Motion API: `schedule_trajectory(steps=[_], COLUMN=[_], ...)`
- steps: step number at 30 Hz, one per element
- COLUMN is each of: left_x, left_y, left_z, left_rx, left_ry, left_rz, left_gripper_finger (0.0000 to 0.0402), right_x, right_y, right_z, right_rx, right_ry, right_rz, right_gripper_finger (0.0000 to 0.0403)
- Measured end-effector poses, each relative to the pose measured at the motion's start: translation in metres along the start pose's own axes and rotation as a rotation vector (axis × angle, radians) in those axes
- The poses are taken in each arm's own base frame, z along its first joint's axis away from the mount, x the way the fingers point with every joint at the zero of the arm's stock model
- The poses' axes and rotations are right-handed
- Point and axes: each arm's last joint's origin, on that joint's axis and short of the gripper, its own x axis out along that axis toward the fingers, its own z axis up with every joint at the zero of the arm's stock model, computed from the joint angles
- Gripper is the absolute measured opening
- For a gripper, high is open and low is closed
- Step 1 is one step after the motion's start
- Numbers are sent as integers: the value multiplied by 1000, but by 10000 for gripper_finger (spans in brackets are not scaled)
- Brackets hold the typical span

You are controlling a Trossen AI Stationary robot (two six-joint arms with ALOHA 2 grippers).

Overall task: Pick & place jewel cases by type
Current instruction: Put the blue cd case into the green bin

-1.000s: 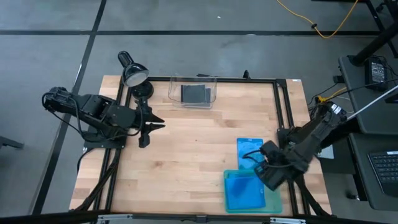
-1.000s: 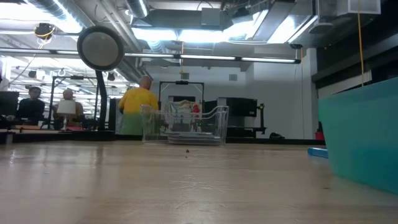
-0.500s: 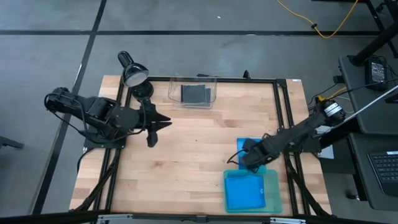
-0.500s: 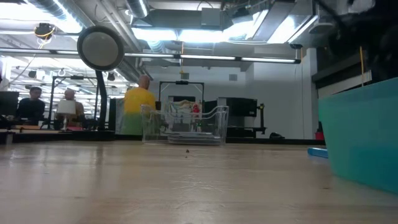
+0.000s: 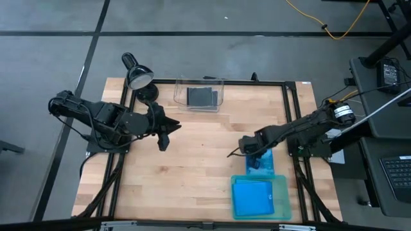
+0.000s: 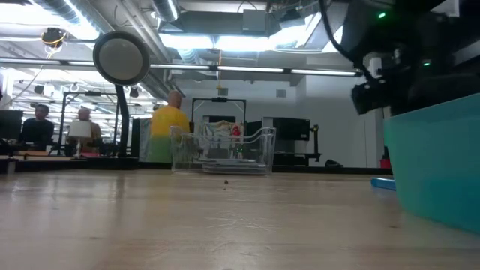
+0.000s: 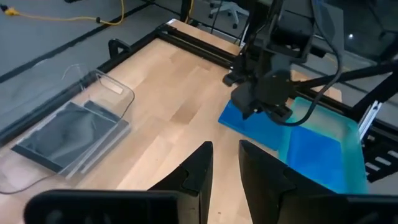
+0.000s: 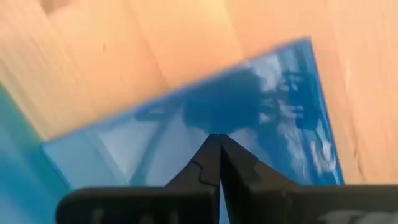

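Overhead, right pincer (image 5: pixel 247 153) closed, empty, partly hiding blue jewel case (image 5: pixel 264 160) below.

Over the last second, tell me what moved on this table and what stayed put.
The right hand swung from over the teal tray out across the blue case on the table, toward the table's middle, fingers shut. The left hand eased further in over the table, fingers slightly apart. The blue case in the tray, the clear bin with its dark cases, and the lamp stayed put.
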Motion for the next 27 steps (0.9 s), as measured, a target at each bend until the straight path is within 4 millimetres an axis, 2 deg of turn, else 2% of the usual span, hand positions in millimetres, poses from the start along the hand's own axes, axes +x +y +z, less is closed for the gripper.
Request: schedule_trajectory(steps=[10,13,20,27], left_x=[0,0,0,0], left_y=[1,1,1,2], left_z=[1,1,1,2], left_rx=[-61,-64,-63,-25], left_ry=[-33,-38,-47,-69], left_rz=[42,48,60,94], left_gripper_finger=[67,70,66,68], right_x=[0,2,-2,8], right_y=[-23,-30,-29,-27], right_z=[33,38,34,12], right_rx=[-35,-35,-82,-129], right_ry=[-145,-141,-48,63], right_rz=[100,111,297,197], right_gripper_finger=[4,5,3,3])
